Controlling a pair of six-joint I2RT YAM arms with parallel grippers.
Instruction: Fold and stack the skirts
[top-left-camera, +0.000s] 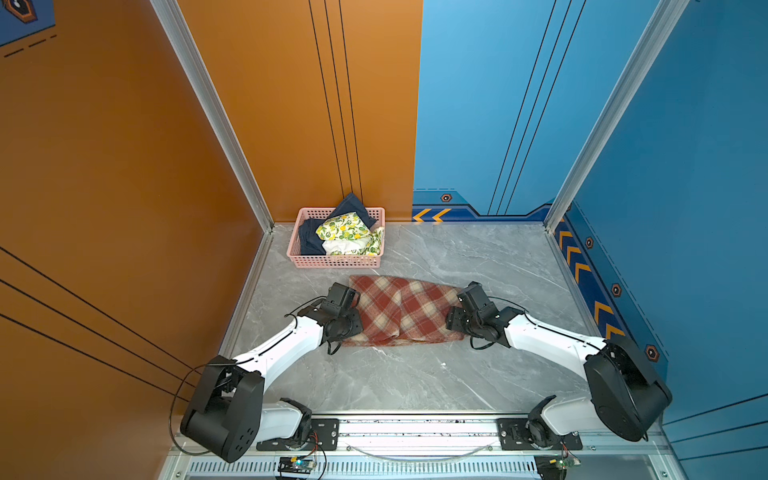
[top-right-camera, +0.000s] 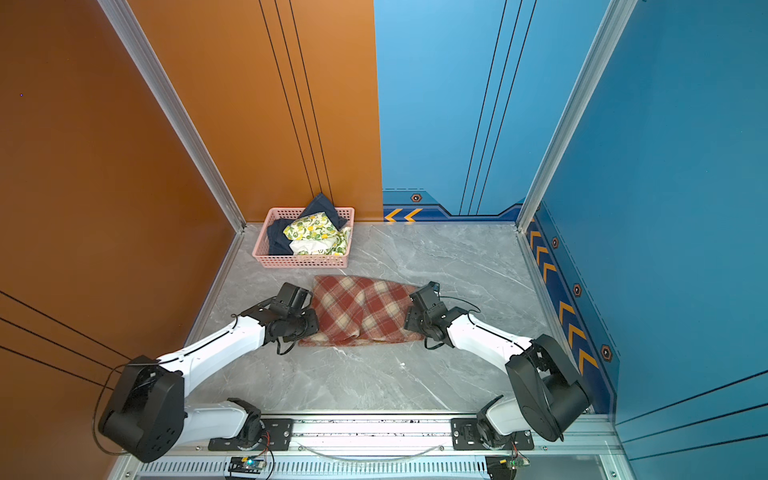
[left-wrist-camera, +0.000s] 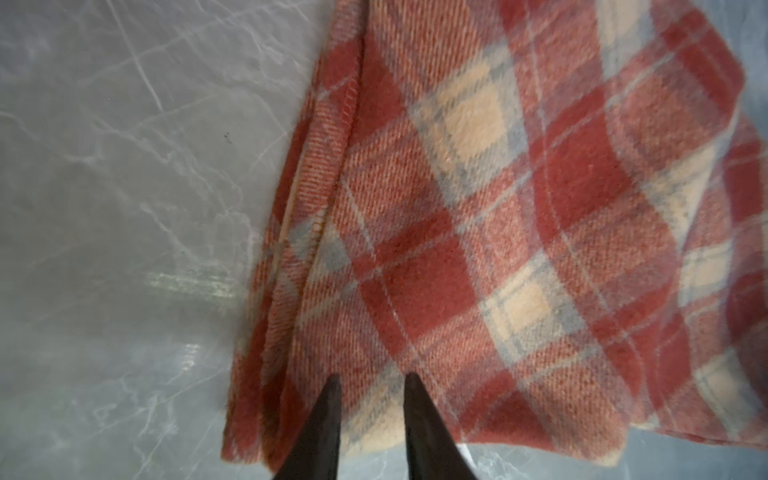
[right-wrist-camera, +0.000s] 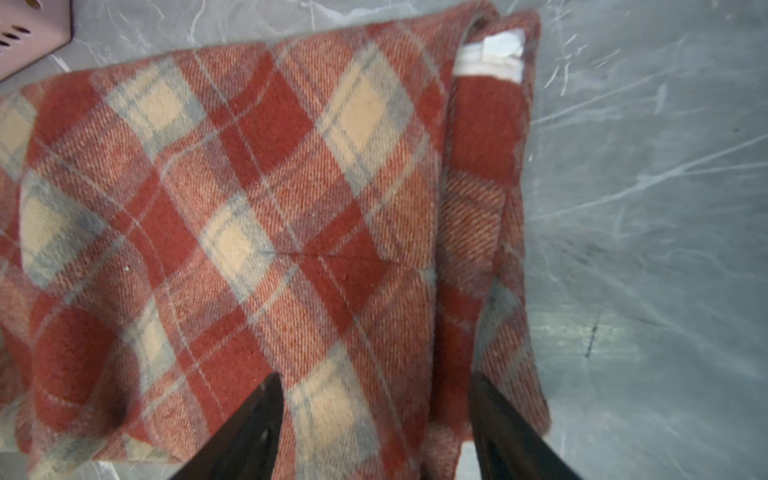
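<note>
Nearest you, bare marble table lies on the robot's side of the plaid skirt, with nothing on it. The skirt lies on the table, and its long axis runs left to right across the robot. Its layered edges suggest it is already doubled over.

Each arm sits at its own end of the skirt, so neither is nearer; the cloth lies rumpled between them. The left gripper is over the skirt's left end. Its jaws are narrow, with plaid showing in the slim gap, and you cannot tell whether any cloth is pinched. The right gripper is over the skirt's right end, where a white label peeks out. Its jaws are wide and hold nothing, with one finger over the top panel and the other by the layered edge.

A straightening pull looks like the likely next move, so each end would be drawn along that long axis away from the other arm.

Just beyond the skirt's far left corner is the pink basket. The lemon-print skirt and the denim skirt lie bundled inside it, unfolded.
</note>
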